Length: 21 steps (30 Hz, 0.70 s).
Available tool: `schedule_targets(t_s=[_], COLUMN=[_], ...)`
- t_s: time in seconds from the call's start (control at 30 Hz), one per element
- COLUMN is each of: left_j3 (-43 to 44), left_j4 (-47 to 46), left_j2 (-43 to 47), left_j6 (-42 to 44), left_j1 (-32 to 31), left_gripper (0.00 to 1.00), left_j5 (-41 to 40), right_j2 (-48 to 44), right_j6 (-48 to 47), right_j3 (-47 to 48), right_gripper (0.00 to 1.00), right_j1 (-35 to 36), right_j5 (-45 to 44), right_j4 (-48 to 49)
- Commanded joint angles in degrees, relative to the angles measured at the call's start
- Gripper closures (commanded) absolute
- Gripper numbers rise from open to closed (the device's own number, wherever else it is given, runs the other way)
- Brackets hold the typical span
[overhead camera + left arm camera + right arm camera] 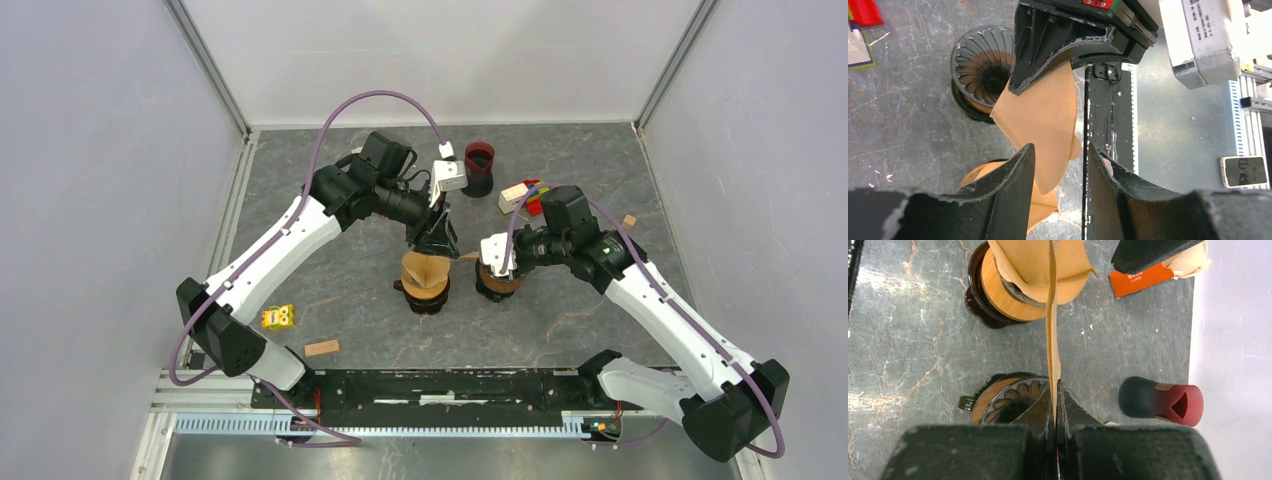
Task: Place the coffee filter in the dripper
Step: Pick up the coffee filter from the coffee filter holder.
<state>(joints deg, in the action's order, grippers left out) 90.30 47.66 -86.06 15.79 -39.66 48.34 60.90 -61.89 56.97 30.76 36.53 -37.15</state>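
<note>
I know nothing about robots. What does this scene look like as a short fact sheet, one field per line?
Right claw: shut on a brown paper filter
Left claw: open, near that filter
Dripper: ribbed, empty, on the table near the right claw
Holder: wood-collared, with more filters in it
Also on table: dark red cup, yellow toy
Progress: filter not yet in the dripper

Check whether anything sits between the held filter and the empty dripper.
Nothing visible does. The filter, pinched in the right gripper, is next to the empty dripper, whose bowl is bare. The left gripper is only near the filter, open.
</note>
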Motion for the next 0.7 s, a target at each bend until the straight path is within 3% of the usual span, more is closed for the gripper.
schedule_targets(t_s=[0.0,0.27,0.67], left_j3=[0.7,0.6,-0.9], left_j4=[1.6,1.6,1.6], left_j2=[1.5,0.9,0.7], left_j6=[2.8,3.8,4.3], left_j1=[-0.8,-2.1,-2.3], left_gripper=[0.49,0.51,0.51], left_j5=[4.0,-0.3,0.3], right_j2=[-1.4,-1.0,0.2], right_j6=[-2.0,-1.2,0.6], right_j3=[-0.5,-0.3,1.1], right_gripper=[0.99,0.99,0.99], right_j1=[0.3,0.3,0.3], right_j5=[4.1,7.5,8.0], right_j4=[-0.9,-2.4,-2.5])
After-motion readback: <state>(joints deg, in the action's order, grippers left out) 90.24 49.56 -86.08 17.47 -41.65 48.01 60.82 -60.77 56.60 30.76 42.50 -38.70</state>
